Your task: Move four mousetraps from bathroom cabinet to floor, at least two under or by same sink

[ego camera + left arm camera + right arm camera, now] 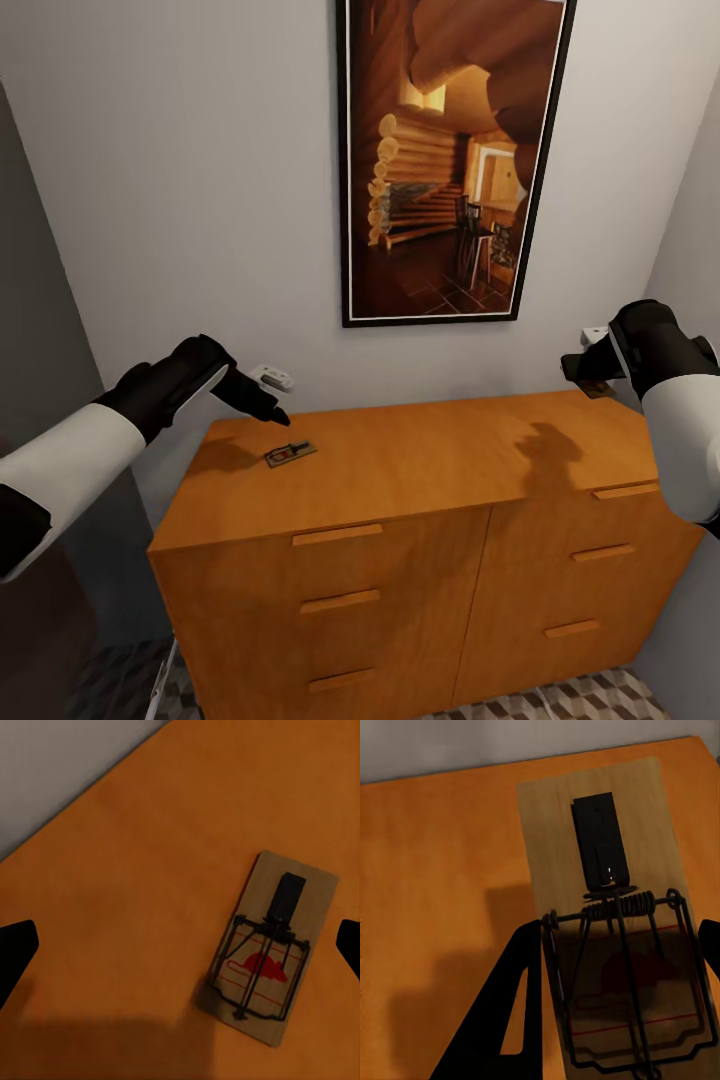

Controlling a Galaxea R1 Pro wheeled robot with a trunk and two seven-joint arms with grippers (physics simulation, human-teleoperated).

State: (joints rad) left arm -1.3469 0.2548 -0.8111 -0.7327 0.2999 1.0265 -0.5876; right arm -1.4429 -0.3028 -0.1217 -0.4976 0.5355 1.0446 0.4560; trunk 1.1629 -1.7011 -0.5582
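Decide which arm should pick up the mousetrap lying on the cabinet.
Left: the left claw hovers open over that mousetrap; the right claw grips a second mousetrap.

A room in a home, rendered in simulation: plain pale grey walls meet in a narrow corner. A tall black-framed picture of a log-cabin interior (pixel 455 160) hangs at upper centre, above a low orange-brown wooden cabinet with bar-handled drawers (pixel 420 560). Brown-and-beige cube-patterned floor tiles (pixel 590 697) show at the bottom edge.
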